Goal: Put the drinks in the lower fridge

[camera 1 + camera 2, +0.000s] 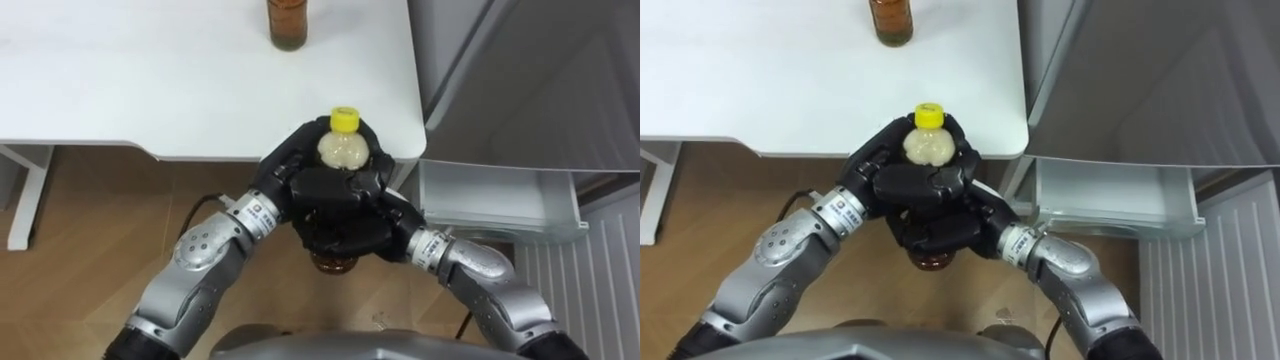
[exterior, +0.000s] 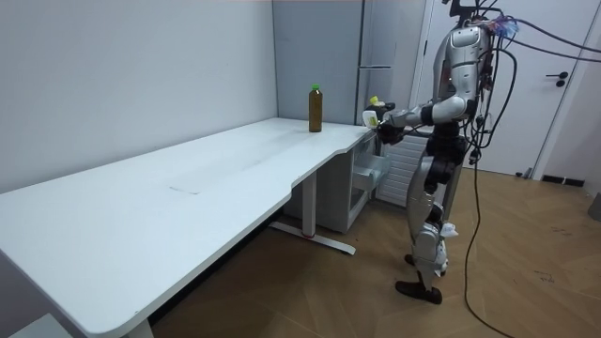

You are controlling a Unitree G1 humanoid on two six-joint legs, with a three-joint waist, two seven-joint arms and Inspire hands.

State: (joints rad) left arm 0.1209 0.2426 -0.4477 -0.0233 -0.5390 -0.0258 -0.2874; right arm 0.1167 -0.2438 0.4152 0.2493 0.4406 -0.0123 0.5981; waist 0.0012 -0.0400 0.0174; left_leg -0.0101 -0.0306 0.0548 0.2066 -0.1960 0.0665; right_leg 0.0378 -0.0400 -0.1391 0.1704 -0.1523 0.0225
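Observation:
Both of my hands hold one drink bottle (image 1: pixel 343 148) upright in front of my chest. It has a yellow cap, a pale upper body and brown liquid at the bottom (image 1: pixel 930 262). My left hand (image 1: pixel 290 165) wraps it from the left, and my right hand (image 1: pixel 355 225) wraps it from the right, lower down. A second bottle (image 1: pixel 288 22) with brown liquid stands on the white table (image 1: pixel 150 80) near its far edge. In the room view I stand at the table's end, beside the fridge (image 2: pixel 380 56).
The fridge's lower drawer (image 1: pixel 495 200) stands pulled out at my right, by the table's corner. Wooden floor (image 1: pixel 90 260) lies below the table edge. A white table leg (image 1: pixel 25 190) stands at the left.

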